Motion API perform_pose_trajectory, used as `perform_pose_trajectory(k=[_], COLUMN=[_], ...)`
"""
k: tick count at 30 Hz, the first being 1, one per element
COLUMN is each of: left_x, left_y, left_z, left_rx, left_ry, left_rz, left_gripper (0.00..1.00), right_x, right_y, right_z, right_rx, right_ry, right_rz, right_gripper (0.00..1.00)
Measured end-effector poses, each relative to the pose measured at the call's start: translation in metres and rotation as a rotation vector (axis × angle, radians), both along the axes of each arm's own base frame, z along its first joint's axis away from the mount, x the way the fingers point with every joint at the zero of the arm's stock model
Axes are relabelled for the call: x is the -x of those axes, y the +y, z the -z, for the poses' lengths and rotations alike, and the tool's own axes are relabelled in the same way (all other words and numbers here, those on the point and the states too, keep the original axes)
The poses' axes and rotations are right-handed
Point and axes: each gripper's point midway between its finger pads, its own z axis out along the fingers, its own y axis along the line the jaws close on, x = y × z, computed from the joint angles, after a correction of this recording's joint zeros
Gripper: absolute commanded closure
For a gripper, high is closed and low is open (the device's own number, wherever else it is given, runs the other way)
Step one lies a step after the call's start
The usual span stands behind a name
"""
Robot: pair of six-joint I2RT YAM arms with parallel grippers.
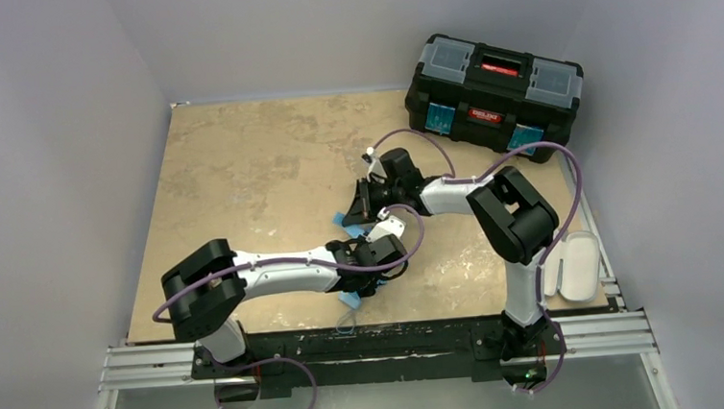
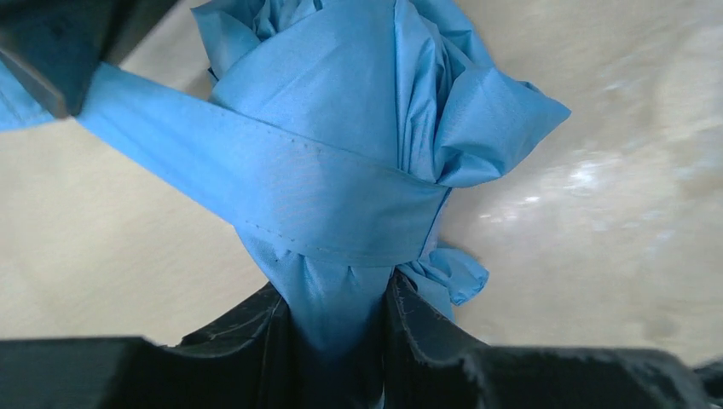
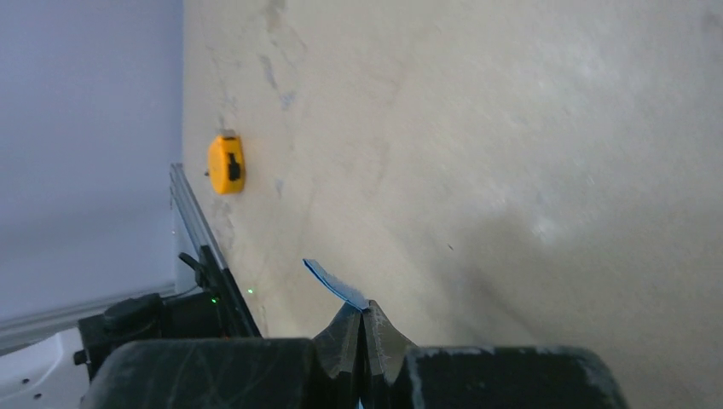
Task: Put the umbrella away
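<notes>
The umbrella [image 2: 341,128] is folded into a light blue fabric bundle lying on the table. In the top view only small blue bits [image 1: 350,302] show beside the grippers. My left gripper [image 2: 337,298] is shut on the lower end of the bundle; it also shows in the top view [image 1: 370,265]. A blue closure strap [image 2: 256,175] wraps across the bundle and runs up to the left. My right gripper [image 3: 362,311] is shut on the tip of that strap [image 3: 334,285], and sits just beyond the left gripper in the top view [image 1: 366,201]. The shaft is hidden, but the handle end with its wrist loop shows below the left gripper in the top view.
A black toolbox [image 1: 494,89] stands shut at the back right. A grey-beige oblong case [image 1: 579,264] lies at the right table edge. A small orange tape measure [image 3: 226,164] lies near the metal rail [image 3: 192,217]. The table [image 1: 241,174] is tan.
</notes>
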Motion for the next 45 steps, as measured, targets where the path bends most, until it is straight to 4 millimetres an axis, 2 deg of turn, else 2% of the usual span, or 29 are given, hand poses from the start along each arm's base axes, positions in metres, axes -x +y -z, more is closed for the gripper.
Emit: perform_pose_trajectory(k=[6, 8, 11, 14, 16, 19, 23, 24, 30, 36, 40, 45], left_x=[-0.020, -0.028, -0.036, -0.039, -0.037, -0.033, -0.025, -0.024, -0.020, -0.014, -0.006, 0.004], left_y=[0.052, 0.064, 0.067, 0.064, 0.062, 0.058, 0.057, 0.057, 0.059, 0.063, 0.060, 0.054], left_z=[-0.012, -0.019, -0.023, -0.016, -0.010, -0.003, 0.004, 0.005, 0.007, 0.002, -0.004, -0.005], left_rx=[-0.296, -0.384, -0.486, -0.587, -0.658, -0.754, -0.849, -0.861, -0.884, -0.853, -0.749, -0.601], left_ry=[-0.169, -0.224, -0.293, -0.345, -0.377, -0.427, -0.470, -0.475, -0.463, -0.410, -0.337, -0.215], left_rz=[-0.057, -0.071, -0.081, -0.065, -0.044, -0.009, 0.047, 0.058, 0.090, 0.118, 0.108, 0.077], left_gripper=[1.00, 1.00, 1.00, 1.00, 1.00, 1.00, 1.00, 0.97, 0.55, 0.28, 0.16, 0.12], right_x=[-0.031, -0.038, -0.043, -0.041, -0.038, -0.024, -0.017, -0.015, -0.008, 0.000, 0.007, 0.013], right_y=[0.024, 0.030, 0.034, 0.034, 0.032, 0.022, 0.011, 0.009, 0.003, -0.003, -0.003, -0.002], right_z=[-0.050, -0.065, -0.073, -0.063, -0.044, 0.001, 0.020, 0.024, 0.028, 0.033, 0.034, 0.034], right_rx=[-0.065, -0.087, -0.100, -0.089, -0.067, -0.015, -0.010, -0.012, -0.030, -0.026, -0.022, -0.021], right_ry=[-0.092, -0.117, -0.132, -0.110, -0.079, 0.001, 0.023, 0.025, -0.010, -0.006, 0.003, 0.011], right_rz=[0.000, 0.001, -0.002, -0.007, -0.006, -0.004, 0.012, 0.015, 0.023, 0.030, 0.023, 0.010], right_gripper=[1.00, 1.00, 1.00, 1.00, 1.00, 1.00, 1.00, 1.00, 1.00, 1.00, 1.00, 1.00])
